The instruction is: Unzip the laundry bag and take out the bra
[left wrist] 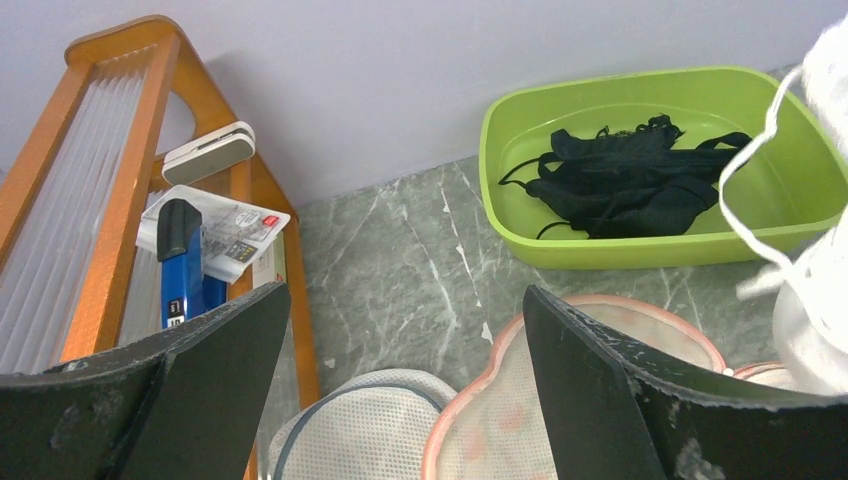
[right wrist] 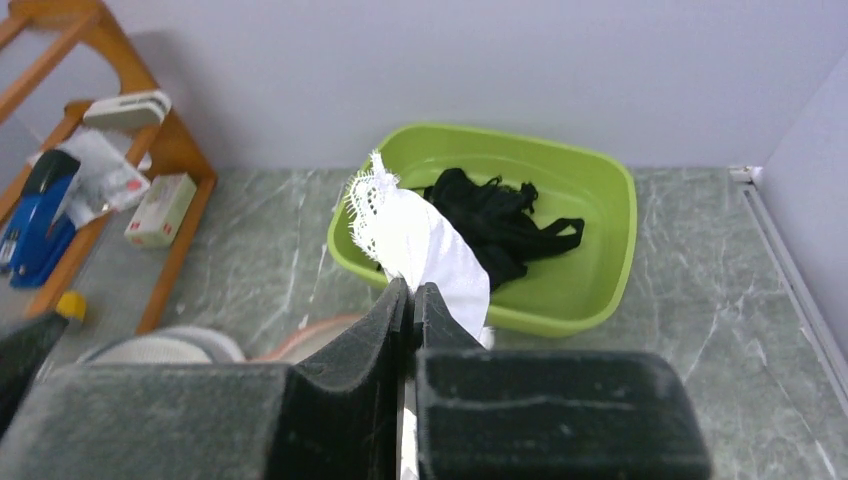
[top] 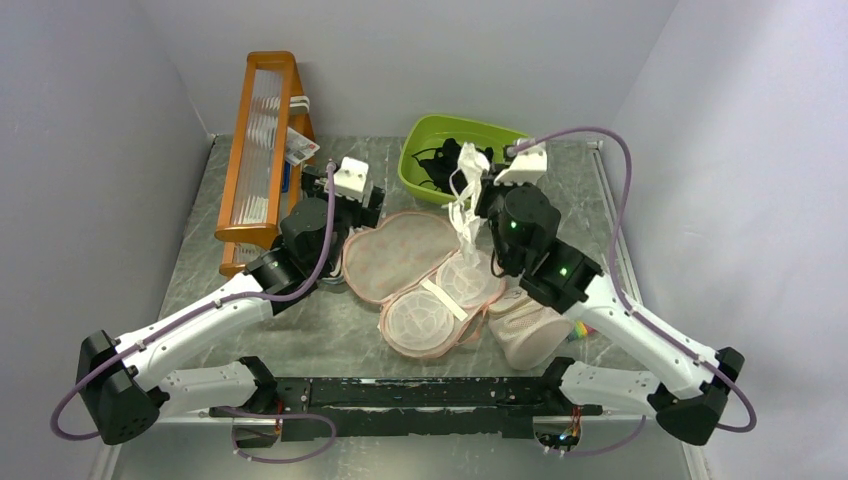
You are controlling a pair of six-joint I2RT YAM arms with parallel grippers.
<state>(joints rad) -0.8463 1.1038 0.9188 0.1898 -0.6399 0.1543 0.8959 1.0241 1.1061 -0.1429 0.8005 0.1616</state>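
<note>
Right gripper (right wrist: 412, 292), closed, pinches the white lace-edged fabric bra (right wrist: 432, 250) beside the lime-green plastic basin (right wrist: 585, 265). Likely light, limp: hold bunched cloth. Left gripper (left wrist: 405, 300): wide apart, empty.

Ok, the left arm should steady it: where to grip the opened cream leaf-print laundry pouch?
The pink-edged left rim of the laundry pouch, probably from the left: it lies flat by the open left gripper, clear of the white bra pinched in the right gripper.

Laundry bag (top: 400, 262) mid-table, bra (top: 466, 210) hanging above it, rack (top: 262, 140) left, tub (top: 412, 172) behind holding garments (top: 440, 160), pouch (top: 528, 332) right
</note>
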